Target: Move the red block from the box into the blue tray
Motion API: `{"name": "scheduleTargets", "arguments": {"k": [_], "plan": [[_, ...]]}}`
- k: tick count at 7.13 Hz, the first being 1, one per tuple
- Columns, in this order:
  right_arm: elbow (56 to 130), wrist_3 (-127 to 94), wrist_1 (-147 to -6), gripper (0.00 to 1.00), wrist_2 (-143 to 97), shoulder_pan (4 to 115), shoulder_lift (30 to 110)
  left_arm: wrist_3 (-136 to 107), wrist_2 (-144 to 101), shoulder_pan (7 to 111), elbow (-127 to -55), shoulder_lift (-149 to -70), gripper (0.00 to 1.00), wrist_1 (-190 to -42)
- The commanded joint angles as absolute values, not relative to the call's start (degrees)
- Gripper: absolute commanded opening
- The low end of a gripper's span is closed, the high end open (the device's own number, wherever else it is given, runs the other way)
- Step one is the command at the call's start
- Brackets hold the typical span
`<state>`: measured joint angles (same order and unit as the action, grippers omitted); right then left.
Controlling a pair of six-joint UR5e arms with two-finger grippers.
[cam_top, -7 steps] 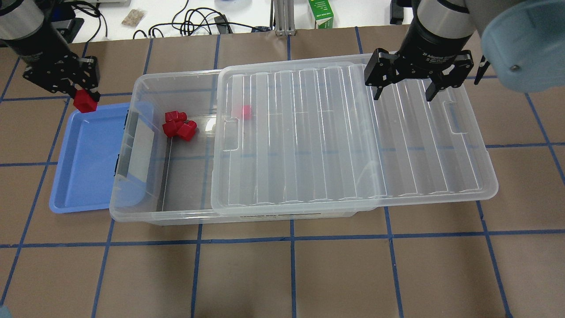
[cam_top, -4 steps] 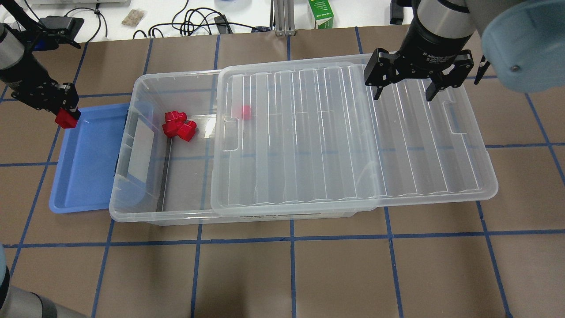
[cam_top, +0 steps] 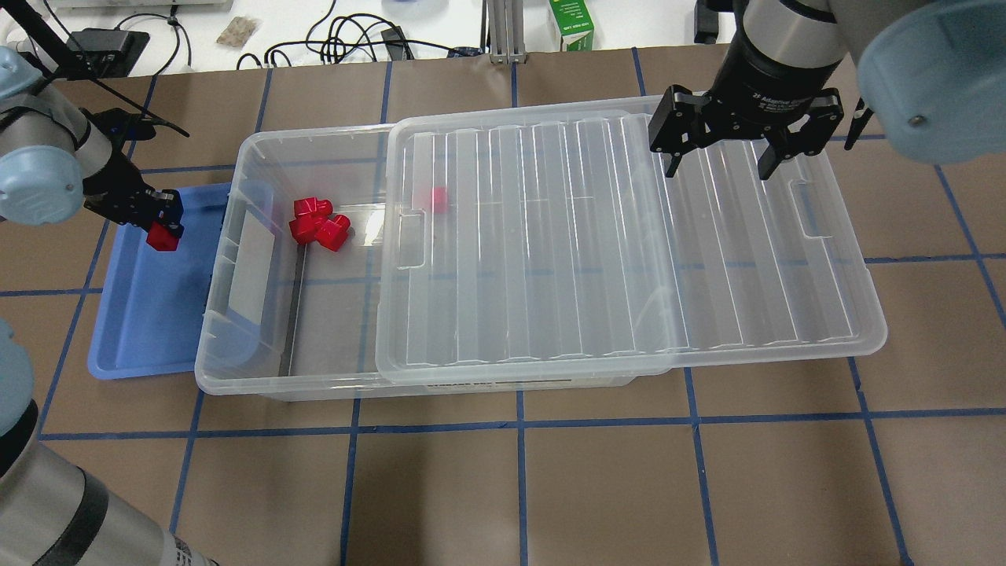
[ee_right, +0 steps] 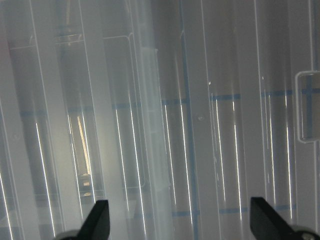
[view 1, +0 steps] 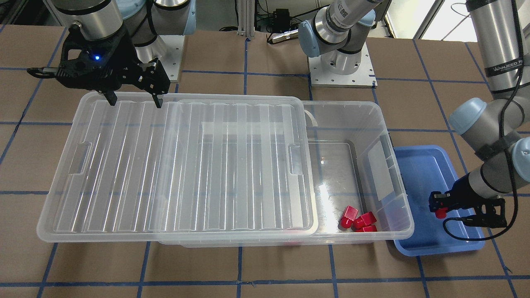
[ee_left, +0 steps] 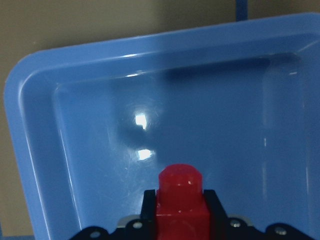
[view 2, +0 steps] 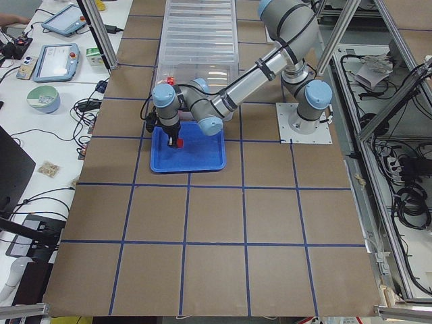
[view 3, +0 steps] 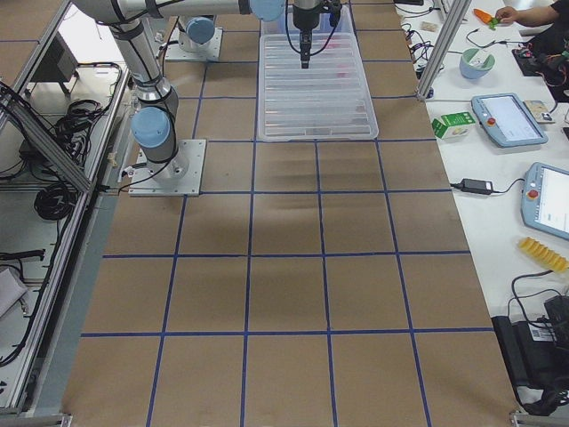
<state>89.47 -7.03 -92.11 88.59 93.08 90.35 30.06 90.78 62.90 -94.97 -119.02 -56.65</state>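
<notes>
My left gripper point(cam_top: 161, 224) is shut on a red block point(cam_top: 164, 237) and holds it over the far part of the blue tray point(cam_top: 153, 314). The left wrist view shows the block point(ee_left: 180, 200) between the fingers, stub forward, above the tray floor point(ee_left: 225, 125). It also shows in the front view point(view 1: 440, 212) over the tray point(view 1: 418, 174). Several red blocks point(cam_top: 318, 224) lie in the open end of the box point(cam_top: 259, 369); another red block point(cam_top: 438, 198) shows through the lid point(cam_top: 629, 244). My right gripper point(cam_top: 715, 165) is open and empty above the lid's far edge.
The ribbed lid is slid toward my right and overhangs the box's right end. Cables point(cam_top: 354, 39) and a green carton point(cam_top: 572, 23) lie beyond the table's far edge. The left arm's elbow point(cam_top: 39, 169) hangs over the table left of the tray.
My left gripper has moved with the red block from the tray's far left corner to over the tray's far part, and the arm has swung in. The right arm has not moved.
</notes>
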Motion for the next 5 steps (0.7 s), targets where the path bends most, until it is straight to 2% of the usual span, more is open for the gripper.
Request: {"name": "scheduleTargets", "arguments": {"k": [1,5], "plan": [[89.5,-7.0,-92.0,1.00,88.6,93.1,90.4,29.2,91.1,62.8,-95.5,-118.8,1.00,-56.4],[89.0,-6.2,-91.8,1.00,89.1,91.9,90.1,22.4,90.6,68.2,-85.8,-106.6,1.00,-84.4]]}}
